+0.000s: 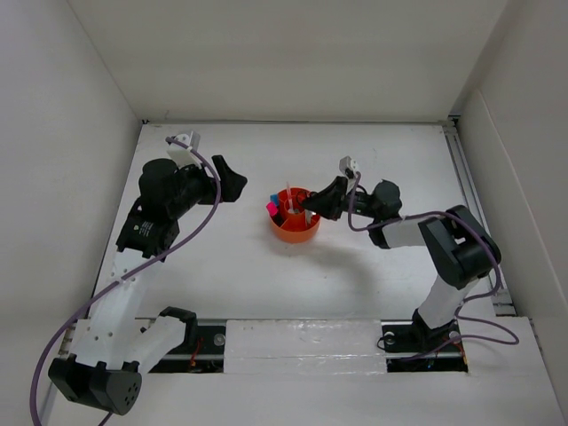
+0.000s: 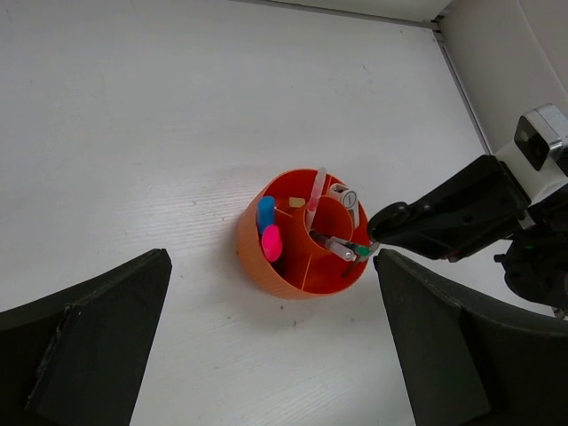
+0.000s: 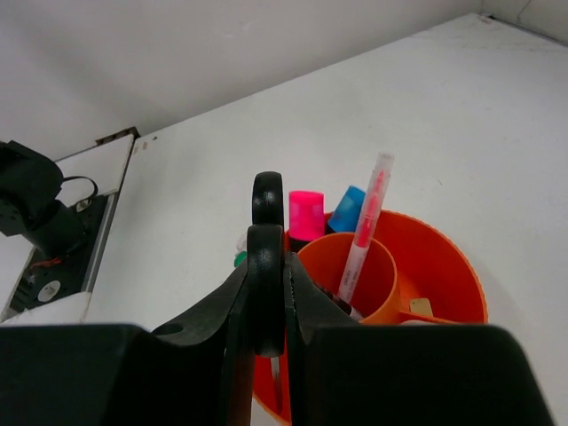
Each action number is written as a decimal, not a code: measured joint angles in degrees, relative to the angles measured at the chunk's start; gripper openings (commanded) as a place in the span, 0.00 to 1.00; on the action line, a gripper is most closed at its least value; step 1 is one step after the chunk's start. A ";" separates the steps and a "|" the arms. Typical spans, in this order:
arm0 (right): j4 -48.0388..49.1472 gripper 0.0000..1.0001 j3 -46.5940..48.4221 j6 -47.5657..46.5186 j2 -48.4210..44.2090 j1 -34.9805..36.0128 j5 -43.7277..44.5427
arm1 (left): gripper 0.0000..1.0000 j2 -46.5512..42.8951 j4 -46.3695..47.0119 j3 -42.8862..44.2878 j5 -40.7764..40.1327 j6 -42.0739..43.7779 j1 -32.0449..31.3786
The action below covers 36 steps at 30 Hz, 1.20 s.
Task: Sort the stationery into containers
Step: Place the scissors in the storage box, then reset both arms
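The round orange organizer (image 1: 295, 232) stands mid-table. It holds a blue-capped highlighter (image 2: 265, 211), a pink-capped highlighter (image 2: 272, 241), a pink pen (image 2: 315, 188) in the central cup, a tan eraser (image 2: 296, 202), a green-tipped pen (image 2: 344, 249) and a small pale round item (image 2: 344, 196). My right gripper (image 3: 264, 266) is shut on black-handled scissors (image 3: 266, 197), handles up, at the organizer's (image 3: 444, 262) right rim; the blades point down into a compartment. My left gripper (image 2: 271, 293) is open and empty, left of the organizer (image 2: 253, 253) and apart from it.
White walls enclose the table on the left, back and right. A metal rail (image 1: 475, 195) runs along the right edge. The arm bases (image 1: 417, 335) sit at the near edge.
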 measured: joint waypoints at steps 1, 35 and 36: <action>0.20 0.11 -0.33 0.17 0.46 0.00 0.22 | 1.00 0.00 0.00 -0.02 0.00 0.02 0.00; 0.79 1.00 -4.09 5.95 -8.11 -1.16 3.69 | 1.00 0.74 0.00 -0.42 0.85 0.46 0.00; 0.68 1.00 -4.15 5.46 -9.66 -1.18 4.37 | 1.00 0.74 0.00 -0.39 0.85 0.46 0.00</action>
